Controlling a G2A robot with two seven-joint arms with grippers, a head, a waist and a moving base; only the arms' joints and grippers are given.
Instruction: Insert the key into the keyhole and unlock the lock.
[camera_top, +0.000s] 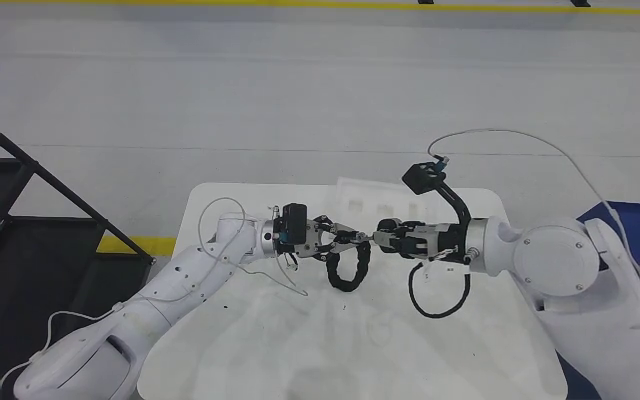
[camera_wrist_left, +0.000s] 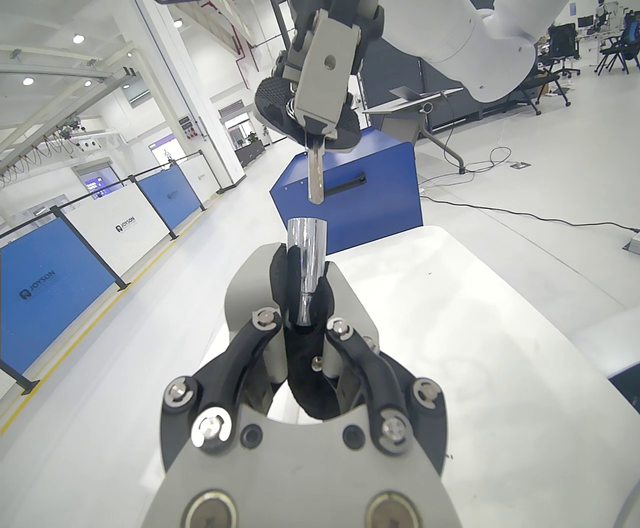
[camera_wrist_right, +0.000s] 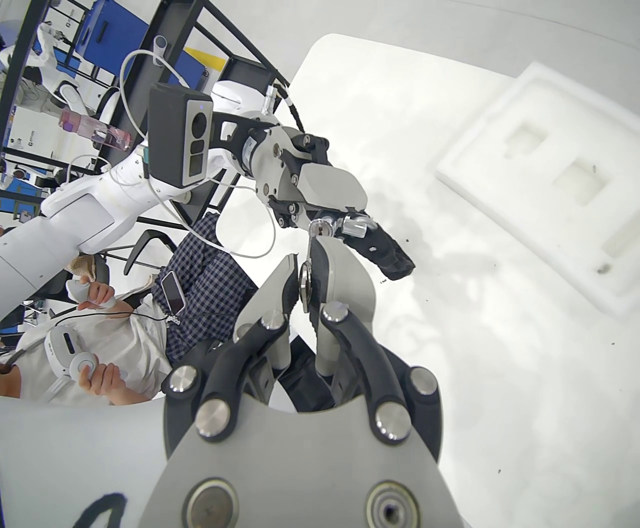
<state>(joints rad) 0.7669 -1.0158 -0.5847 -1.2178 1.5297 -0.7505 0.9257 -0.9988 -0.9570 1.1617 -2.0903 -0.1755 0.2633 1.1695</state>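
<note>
Two robot arms meet in the air above the middle of a white worktop (camera_top: 250, 330). The left pincer (camera_wrist_left: 300, 280) is pressed together on the lock (camera_wrist_left: 306, 245), a short chrome cylinder. The lock's black cable loop (camera_top: 350, 268) hangs toward the near edge. The right pincer (camera_wrist_right: 305, 265) pinches the head of the key (camera_wrist_left: 315, 172), and the blade sticks out past its fingertips toward the lock. A white foam tray (camera_top: 375, 195) lies on the worktop by the far edge, well apart from both pincers.

The task looks about halfway done. Key and lock are both lifted and brought end to end, but the key is not yet inside. In the left wrist view, the key's tip sits just beside the open end of the cylinder, with a thin gap between them. The blade appears nearly in line with the cylinder. In the right wrist view, the blade points at the keyhole (camera_wrist_right: 320, 229), and I cannot tell whether it touches.

What remains is to slide the blade into the keyhole, turn it, and release the lock.
</note>
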